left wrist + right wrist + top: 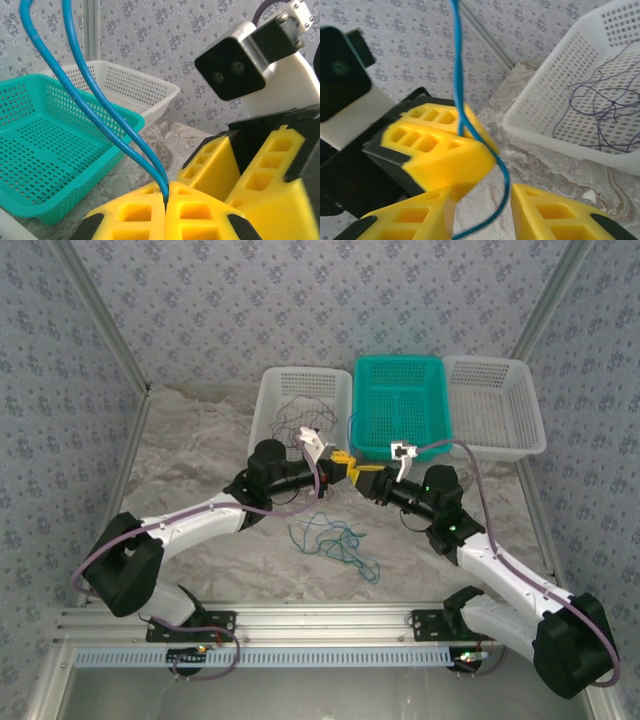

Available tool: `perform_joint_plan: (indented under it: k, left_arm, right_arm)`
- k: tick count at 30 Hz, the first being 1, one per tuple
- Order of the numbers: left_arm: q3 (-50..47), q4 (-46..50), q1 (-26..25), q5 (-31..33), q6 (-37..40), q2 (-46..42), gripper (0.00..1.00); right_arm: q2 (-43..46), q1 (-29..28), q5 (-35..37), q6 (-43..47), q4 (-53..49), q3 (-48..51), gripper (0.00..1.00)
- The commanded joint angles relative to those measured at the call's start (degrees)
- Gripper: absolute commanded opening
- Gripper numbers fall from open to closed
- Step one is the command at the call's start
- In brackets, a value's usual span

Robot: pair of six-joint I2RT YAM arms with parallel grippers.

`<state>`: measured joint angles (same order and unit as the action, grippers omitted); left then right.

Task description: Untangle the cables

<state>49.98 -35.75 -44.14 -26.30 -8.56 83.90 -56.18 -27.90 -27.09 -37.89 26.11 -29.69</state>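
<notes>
Patterned grey wallpaper surrounds a marbled worktop (200, 440) with three baskets along its far side. The left gripper (165, 200) has its yellow jaws clenched on a doubled strand of blue cable (457, 75), which rises steeply from the pinch. The right gripper (482, 200) faces it closely, jaws parted, the blue cable passing through the gap. A dark purple cable (300, 415) lies in the left white basket (265, 405); tangled blue and teal cables (335, 540) rest on the worktop between the arms.
</notes>
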Motion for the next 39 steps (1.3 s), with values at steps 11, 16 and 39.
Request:
perform_joint_plan:
  k: [11, 16, 39]
  left_arm:
    - [0.4, -3.3, 0.1, -2.1, -2.1, -1.6, 0.00]
    - [0.3, -2.9, 0.1, -2.1, -2.0, -2.0, 0.00]
    - [-2.8, 23.6, 7.7, 15.3, 7.1, -18.9, 0.00]
  right_arm:
    - [-1.1, -0.9, 2.1, 1.3, -0.2, -0.8, 0.38]
    - [-4.2, -1.4, 1.6, 1.3, 2.2, -2.2, 0.32]
    - [9.6, 21.4, 17.6, -7.1, -20.7, 2.4, 0.00]
